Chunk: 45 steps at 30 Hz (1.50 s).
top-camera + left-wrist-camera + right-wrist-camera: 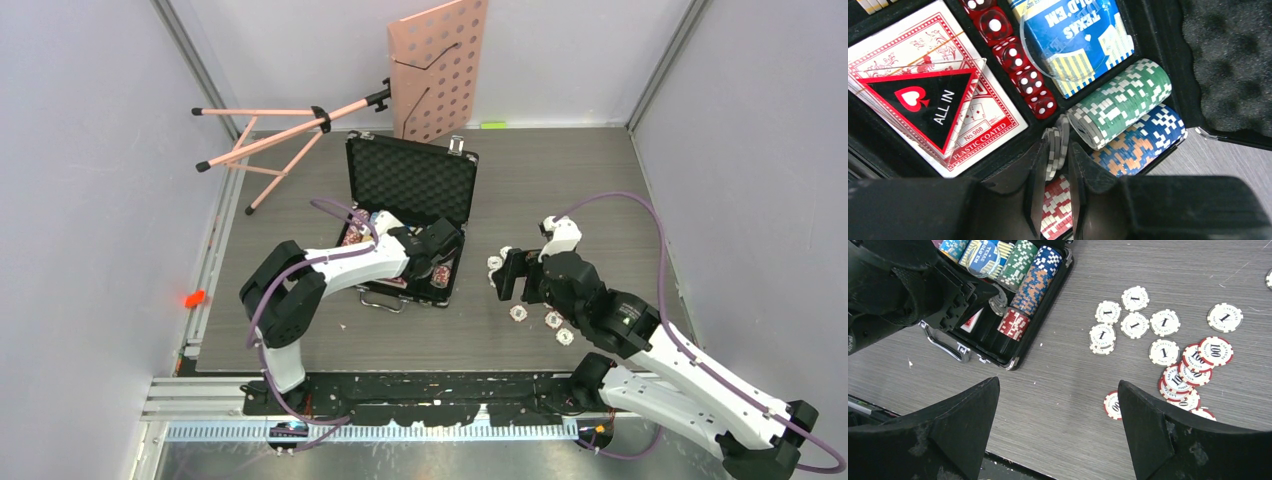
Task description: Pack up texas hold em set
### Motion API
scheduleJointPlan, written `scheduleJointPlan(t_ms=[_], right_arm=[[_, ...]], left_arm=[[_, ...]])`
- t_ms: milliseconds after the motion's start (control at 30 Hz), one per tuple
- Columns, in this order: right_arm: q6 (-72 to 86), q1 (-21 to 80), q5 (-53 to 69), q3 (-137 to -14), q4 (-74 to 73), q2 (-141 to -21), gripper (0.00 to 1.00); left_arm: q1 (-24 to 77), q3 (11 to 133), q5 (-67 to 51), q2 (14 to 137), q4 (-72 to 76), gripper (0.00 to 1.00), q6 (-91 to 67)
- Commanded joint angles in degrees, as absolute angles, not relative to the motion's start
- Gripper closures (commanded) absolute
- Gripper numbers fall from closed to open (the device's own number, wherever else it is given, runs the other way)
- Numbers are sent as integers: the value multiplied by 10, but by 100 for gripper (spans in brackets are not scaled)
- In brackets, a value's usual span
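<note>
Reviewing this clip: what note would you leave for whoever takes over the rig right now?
Left gripper: over the open case, with a few white chips between its fingers; whether it grips them is unclear.
Right gripper: open, empty, above the table beside the loose chips.
Done: cards, dice and chip rows in green, blue, orange and red sit in the case.
Left: seat that stack, collect the loose chips, close the case.

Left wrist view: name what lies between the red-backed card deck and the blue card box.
A row of red dice, shown in the left wrist view.
</note>
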<state>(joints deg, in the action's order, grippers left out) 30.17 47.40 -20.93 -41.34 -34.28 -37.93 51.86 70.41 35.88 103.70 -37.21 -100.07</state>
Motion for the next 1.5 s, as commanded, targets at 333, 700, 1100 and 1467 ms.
scheduleJointPlan(t_ms=[333,700,1100,1467], right_arm=[[310,472,-206,-419,-323,-388,6],[312,472,-196,-419,-324,-390,11],[313,472,-194,-419,-323,-393,11],[311,472,-192,-422,-333,-397,11]], left_arm=[[511,709,379,1014,-354,74,-988],[511,685,352,1012,-308,81,-977],[507,684,366,1016,-297,86,-1004],[505,693,365,1010,-296,81,-1009]])
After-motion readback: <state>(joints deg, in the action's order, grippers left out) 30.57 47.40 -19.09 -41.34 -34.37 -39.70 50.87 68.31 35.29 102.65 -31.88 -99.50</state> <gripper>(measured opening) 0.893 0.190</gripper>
